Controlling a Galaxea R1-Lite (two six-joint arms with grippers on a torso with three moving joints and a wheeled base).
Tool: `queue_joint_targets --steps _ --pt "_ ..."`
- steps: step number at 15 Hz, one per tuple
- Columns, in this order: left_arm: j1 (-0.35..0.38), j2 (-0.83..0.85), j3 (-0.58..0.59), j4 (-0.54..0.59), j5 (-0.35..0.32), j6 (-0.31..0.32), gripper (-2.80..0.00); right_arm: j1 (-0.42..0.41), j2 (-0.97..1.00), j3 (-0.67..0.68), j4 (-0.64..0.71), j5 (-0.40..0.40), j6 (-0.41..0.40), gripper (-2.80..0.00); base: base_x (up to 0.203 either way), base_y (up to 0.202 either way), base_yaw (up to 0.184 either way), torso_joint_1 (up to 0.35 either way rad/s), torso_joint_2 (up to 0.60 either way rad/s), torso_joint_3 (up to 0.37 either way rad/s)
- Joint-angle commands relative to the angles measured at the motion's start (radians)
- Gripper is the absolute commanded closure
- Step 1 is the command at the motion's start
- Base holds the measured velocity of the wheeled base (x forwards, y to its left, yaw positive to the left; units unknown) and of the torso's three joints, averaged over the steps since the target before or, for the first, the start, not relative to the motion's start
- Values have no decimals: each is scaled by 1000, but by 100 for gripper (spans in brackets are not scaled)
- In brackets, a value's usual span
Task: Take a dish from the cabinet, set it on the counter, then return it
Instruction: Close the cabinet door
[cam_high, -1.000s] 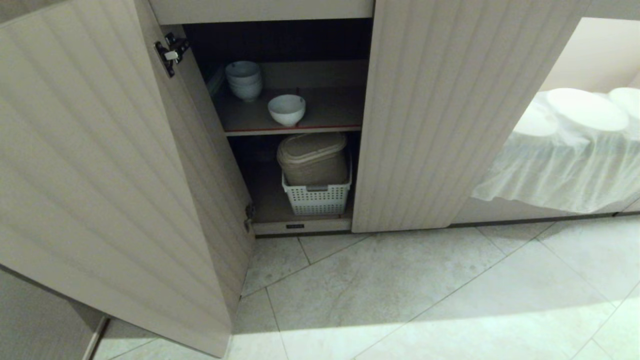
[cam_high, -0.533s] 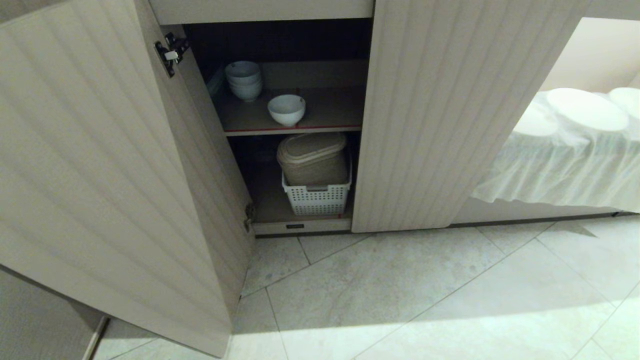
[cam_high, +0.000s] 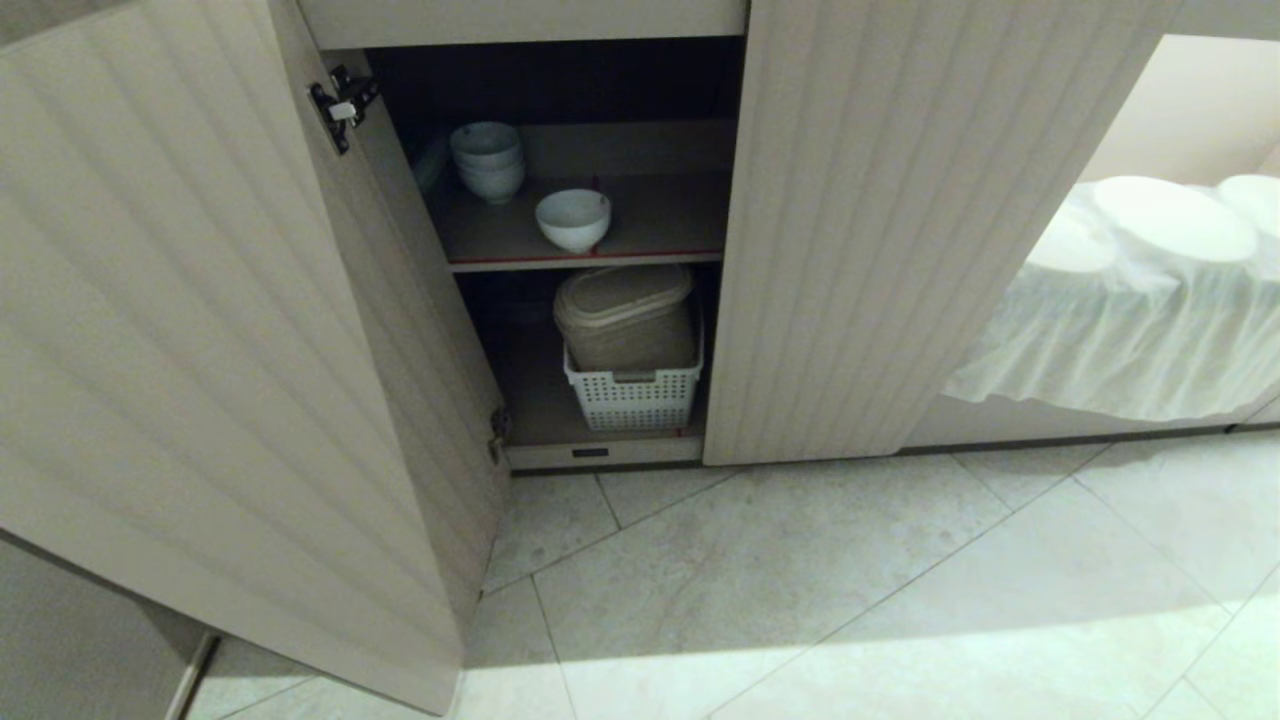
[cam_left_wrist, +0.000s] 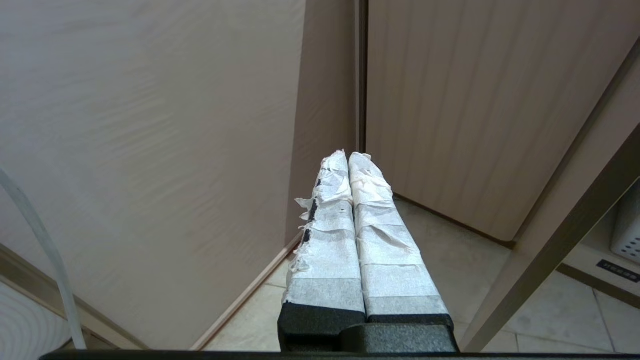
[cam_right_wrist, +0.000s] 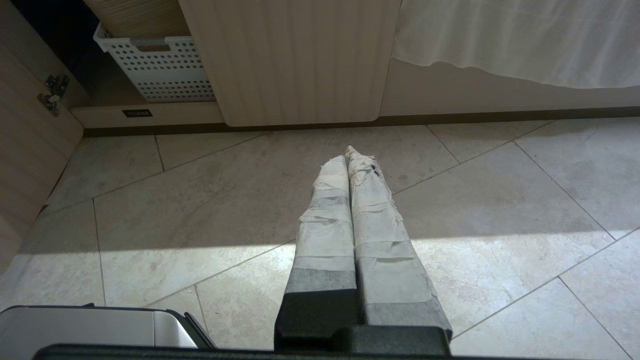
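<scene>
The dish (cam_high: 573, 219), a small plain white bowl, stands upright on the upper shelf of the open cabinet (cam_high: 640, 225), near the shelf's red-edged front. Neither arm shows in the head view. My left gripper (cam_left_wrist: 348, 156) is shut and empty, its taped fingers pointing at the corner where the open left door (cam_left_wrist: 150, 165) meets a ribbed panel, above the floor. Low over the floor tiles, well in front of the cabinet, my right gripper (cam_right_wrist: 345, 155) is shut with nothing in it. The counter is out of view.
Stacked bluish-white bowls (cam_high: 487, 160) sit behind the dish. A beige lidded bin (cam_high: 625, 315) in a white perforated basket (cam_high: 633, 398) stands on the right of the lower shelf. The open left door (cam_high: 200, 330) and right door (cam_high: 880, 230) flank the opening. White draped cloth (cam_high: 1130, 320) hangs at right.
Nothing in the head view has moved, only the light shifts slightly. Dish and doors stay put.
</scene>
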Motion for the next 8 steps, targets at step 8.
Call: queue_joint_targets --steps 8 --pt "0 53 -30 2 14 -4 0 0 0 0 0 0 1 0 0 0 0 0 0 0"
